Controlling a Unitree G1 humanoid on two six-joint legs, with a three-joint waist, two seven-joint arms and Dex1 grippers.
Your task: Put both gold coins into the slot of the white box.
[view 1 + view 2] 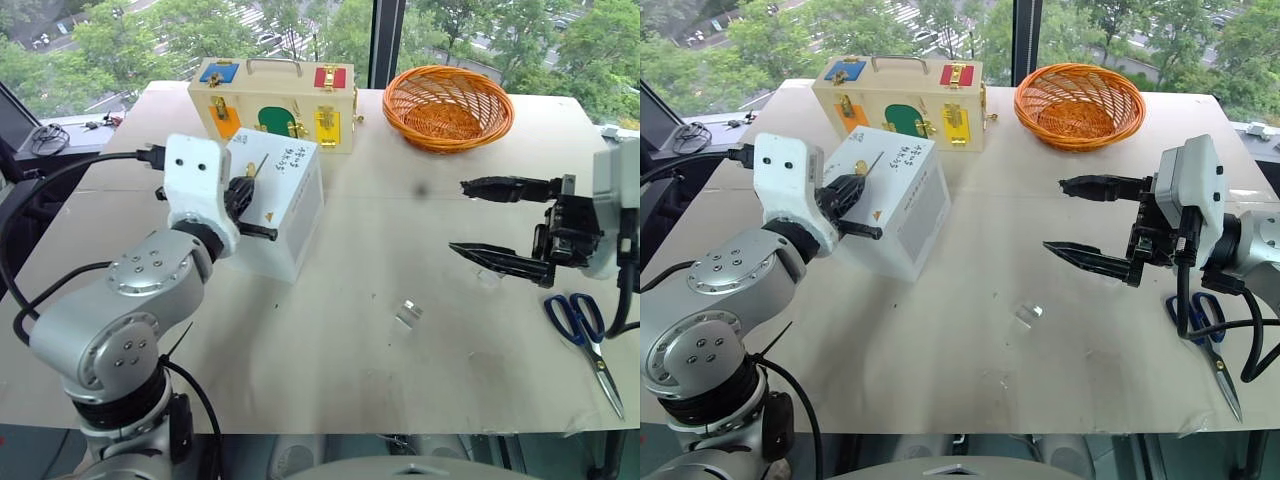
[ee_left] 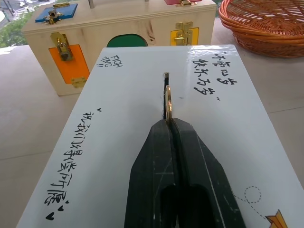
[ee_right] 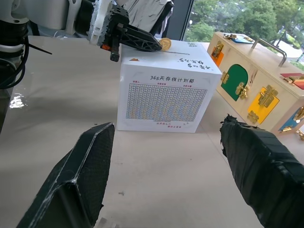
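Observation:
The white box [image 1: 285, 215] stands at the table's left, with black writing on top and a thin dark slot [image 2: 165, 80] down the middle. My left gripper [image 2: 168, 122] is shut on a gold coin [image 2: 168, 100], which it holds edge-on in line with the slot, right at the box top. The right wrist view shows that coin [image 3: 165, 44] sticking out past the left gripper [image 3: 154, 46] above the box [image 3: 164, 99]. My right gripper [image 1: 456, 216] hovers open and empty over the table to the right, pointing toward the box.
A cream wooden case [image 1: 275, 100] with coloured latched doors stands behind the box. An orange wicker basket [image 1: 447, 105] is at the back right. Blue-handled scissors [image 1: 585, 335] lie near the right edge. A small clear plastic square [image 1: 408, 313] lies mid-table.

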